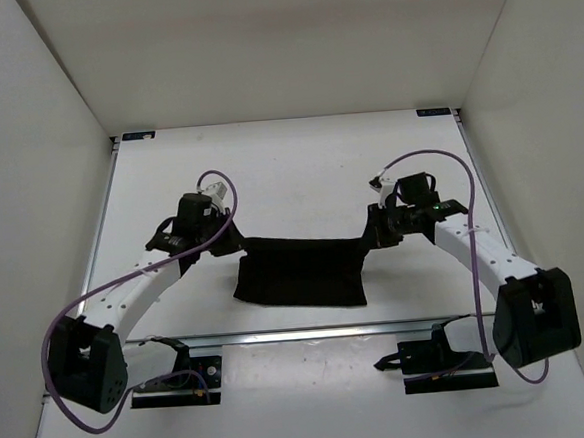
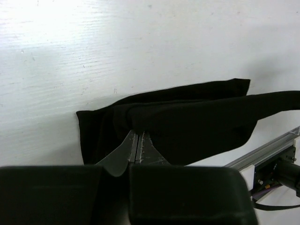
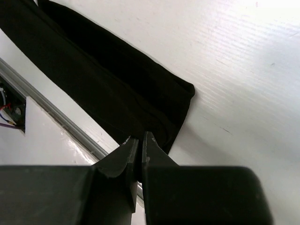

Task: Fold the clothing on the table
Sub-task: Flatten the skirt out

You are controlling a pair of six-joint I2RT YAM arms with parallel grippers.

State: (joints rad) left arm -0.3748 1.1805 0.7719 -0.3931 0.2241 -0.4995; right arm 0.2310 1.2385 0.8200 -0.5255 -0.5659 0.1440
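Stretching 9-to-3 o'clock: clothing (image 1: 298,277); left gripper (image 2: 137,134) clamped on its 9 o'clock end, right gripper (image 3: 140,137) apparently pinching the 3 o'clock end.

top: high up at the near side, looks down on the whole surface (image 1: 289,169) | left wrist: very close, looks past its jaws | right wrist: same | all three see the black clothing (image 1: 301,273)
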